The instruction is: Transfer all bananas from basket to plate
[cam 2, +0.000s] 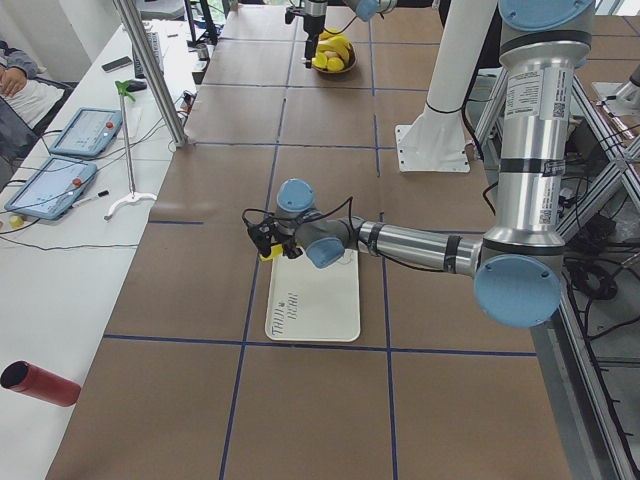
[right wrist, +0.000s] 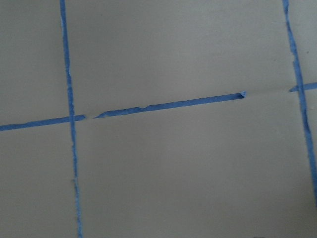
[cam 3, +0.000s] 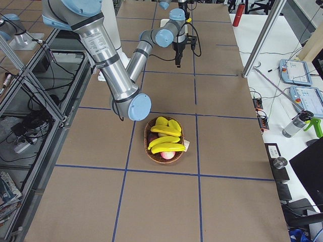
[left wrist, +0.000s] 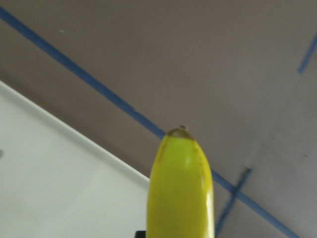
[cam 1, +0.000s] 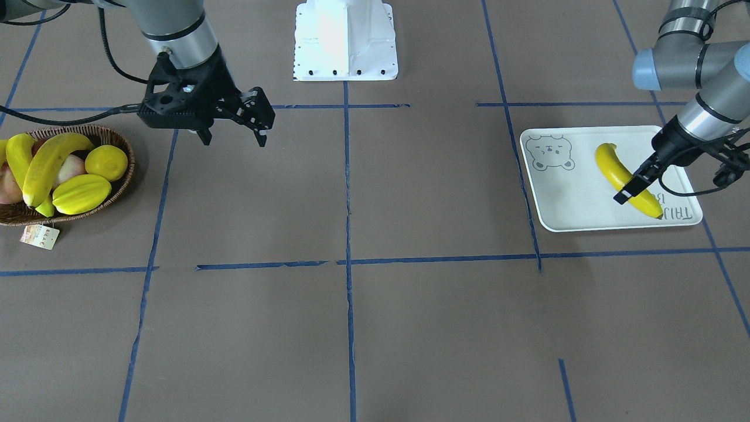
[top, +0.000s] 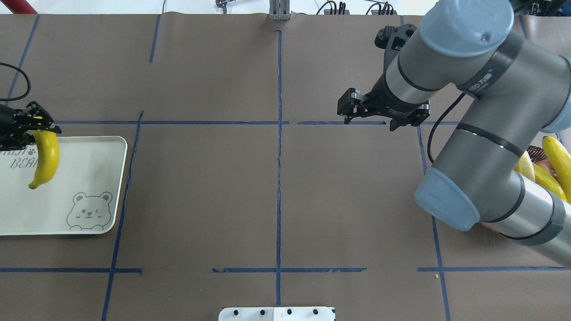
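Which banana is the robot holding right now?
The lone banana at the plate, pinched in the left tool. The other bananas lie in the basket, untouched.

Yellow bananas (cam 1: 44,167), brown woven basket (cam 1: 101,130), pale plate (cam 1: 568,199) with grey bear drawing (cam 1: 549,153), blue-gridded brown table (cam 1: 439,328)

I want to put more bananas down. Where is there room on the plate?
The plate is bare from the bear drawing across to the banana held by the left gripper. The lettering end, by that banana, is crowded. The basket is piled full.
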